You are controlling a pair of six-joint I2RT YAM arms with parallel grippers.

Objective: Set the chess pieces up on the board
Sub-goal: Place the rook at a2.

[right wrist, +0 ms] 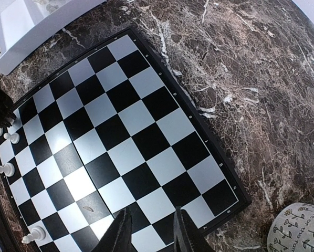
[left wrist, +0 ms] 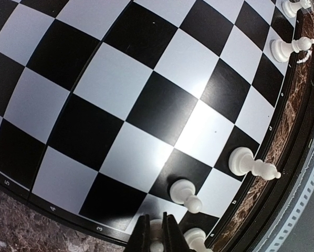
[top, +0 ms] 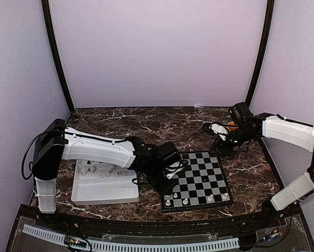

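The board (top: pixel 199 176) lies flat on the marble table, right of centre. Several white chess pieces (top: pixel 185 201) stand along its near edge. My left gripper (left wrist: pixel 156 220) is shut on a small white pawn (left wrist: pixel 157 233), low over the board's near left corner (left wrist: pixel 110 220). Other white pieces (left wrist: pixel 186 193) stand just beside it. I cannot tell whether the held pawn touches the board. My right gripper (right wrist: pixel 152 210) hangs open over the board's far right corner (right wrist: pixel 220 199), with nothing between its fingers. A few black pieces are in view.
A white tray (top: pixel 104 191) holding several white pieces sits left of the board, under the left arm. A patterned mug (right wrist: pixel 299 228) stands on the marble just past the board's far right corner, close to my right gripper. Pale walls enclose the table.
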